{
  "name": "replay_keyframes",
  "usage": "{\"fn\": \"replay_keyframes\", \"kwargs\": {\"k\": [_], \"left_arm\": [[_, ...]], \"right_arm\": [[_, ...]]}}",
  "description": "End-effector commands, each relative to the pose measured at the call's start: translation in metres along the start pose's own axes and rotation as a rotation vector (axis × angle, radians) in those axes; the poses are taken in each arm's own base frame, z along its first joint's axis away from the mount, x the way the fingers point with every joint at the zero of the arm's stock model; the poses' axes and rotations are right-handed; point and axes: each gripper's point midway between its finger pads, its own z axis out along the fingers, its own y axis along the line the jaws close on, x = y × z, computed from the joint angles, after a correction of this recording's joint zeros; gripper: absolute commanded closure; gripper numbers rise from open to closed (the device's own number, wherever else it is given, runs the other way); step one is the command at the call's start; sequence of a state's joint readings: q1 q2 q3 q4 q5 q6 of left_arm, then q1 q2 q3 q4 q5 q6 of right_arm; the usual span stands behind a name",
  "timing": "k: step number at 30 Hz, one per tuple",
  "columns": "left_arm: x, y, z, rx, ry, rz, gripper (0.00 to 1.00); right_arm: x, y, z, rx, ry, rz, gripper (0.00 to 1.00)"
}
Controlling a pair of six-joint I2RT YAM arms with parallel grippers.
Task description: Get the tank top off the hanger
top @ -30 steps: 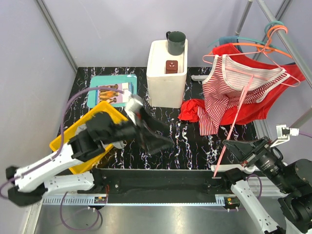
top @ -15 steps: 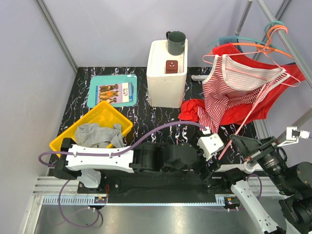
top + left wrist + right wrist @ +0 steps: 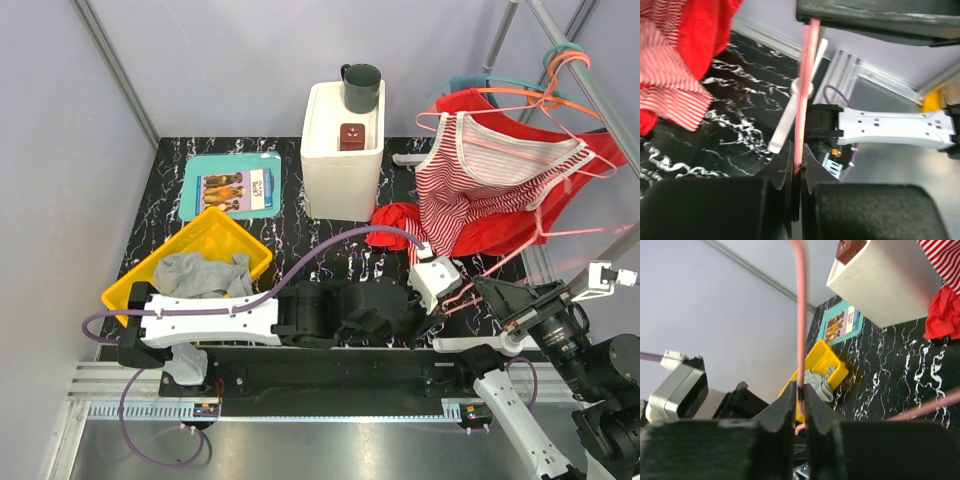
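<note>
The red-and-white striped tank top (image 3: 470, 190) hangs at the right below the slanted rail, its hem (image 3: 675, 85) showing in the left wrist view. A thin pink hanger bar (image 3: 805, 90) runs from my left gripper (image 3: 799, 170) up into my right gripper's black fingers (image 3: 875, 15). My left gripper (image 3: 452, 303) is shut on that bar. Just right of it my right gripper (image 3: 487, 290) is also shut on the bar (image 3: 801, 315), at a bent corner between its jaws (image 3: 801, 395). In the top view the bar is blurred towards the tank top.
A red garment (image 3: 560, 200) hangs on an orange hanger behind the tank top, and a red cloth (image 3: 395, 225) lies on the table. A white box (image 3: 342, 150) carries a dark mug (image 3: 361, 87). A yellow bin (image 3: 215, 235) holds grey cloth. A teal tray (image 3: 232, 187) lies at the back left.
My left arm swung from the yellow bin across to the right and its gripper closed on the pink hanger bar. My right gripper shifted slightly right, still holding the bar.
</note>
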State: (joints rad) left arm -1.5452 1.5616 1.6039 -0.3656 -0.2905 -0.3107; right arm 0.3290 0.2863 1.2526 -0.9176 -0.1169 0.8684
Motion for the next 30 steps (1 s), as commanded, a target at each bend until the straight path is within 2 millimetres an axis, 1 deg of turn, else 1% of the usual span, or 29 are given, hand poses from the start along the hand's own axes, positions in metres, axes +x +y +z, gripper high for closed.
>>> {"fn": "replay_keyframes", "kwargs": {"k": [1, 2, 3, 4, 6, 7, 9, 11, 17, 18, 19, 21, 27, 30], "left_arm": [[-0.035, 0.018, -0.012, 0.026, -0.074, -0.101, 1.0], [-0.034, 0.024, -0.012, 0.029, -0.066, -0.107, 1.0], [-0.034, 0.023, -0.014, 0.043, -0.058, -0.103, 1.0], [-0.036, 0.02, -0.018, 0.074, -0.056, -0.093, 1.0], [-0.037, 0.022, -0.022, 0.078, -0.055, -0.079, 1.0], [-0.038, 0.023, -0.025, 0.081, -0.057, -0.073, 1.0], [-0.039, 0.025, -0.027, 0.075, -0.056, -0.064, 1.0], [-0.037, 0.025, -0.027, 0.08, -0.051, -0.065, 1.0], [-0.029, 0.022, -0.018, 0.086, -0.025, -0.085, 1.0], [-0.027, 0.022, -0.014, 0.085, -0.017, -0.088, 1.0], [-0.029, 0.02, -0.014, 0.094, -0.017, -0.092, 1.0], [-0.027, 0.015, -0.011, 0.113, -0.003, -0.096, 1.0], [-0.028, 0.01, -0.015, 0.135, -0.003, -0.11, 1.0], [-0.029, 0.007, -0.015, 0.152, -0.004, -0.108, 1.0]], "right_arm": [[0.015, 0.018, -0.011, -0.11, 0.084, -0.04, 0.72], [0.02, 0.016, -0.01, -0.111, 0.108, -0.049, 0.61], [0.024, 0.014, -0.009, -0.112, 0.131, -0.059, 0.55], [0.032, 0.012, -0.008, -0.118, 0.171, -0.07, 0.51], [0.04, 0.01, -0.007, -0.127, 0.209, -0.076, 0.44], [0.044, 0.009, -0.005, -0.129, 0.232, -0.074, 0.43], [0.046, 0.007, 0.0, -0.123, 0.248, -0.073, 0.43], [0.046, 0.012, 0.003, -0.148, 0.256, -0.083, 0.44], [0.036, 0.021, 0.019, -0.181, 0.234, -0.148, 0.46], [0.034, 0.021, 0.021, -0.183, 0.229, -0.156, 0.46], [0.032, 0.02, 0.027, -0.173, 0.223, -0.171, 0.46], [0.03, 0.015, 0.033, -0.15, 0.215, -0.192, 0.46], [0.028, 0.002, 0.038, -0.105, 0.189, -0.219, 0.51], [0.031, -0.004, 0.043, -0.09, 0.201, -0.213, 0.55]]}}
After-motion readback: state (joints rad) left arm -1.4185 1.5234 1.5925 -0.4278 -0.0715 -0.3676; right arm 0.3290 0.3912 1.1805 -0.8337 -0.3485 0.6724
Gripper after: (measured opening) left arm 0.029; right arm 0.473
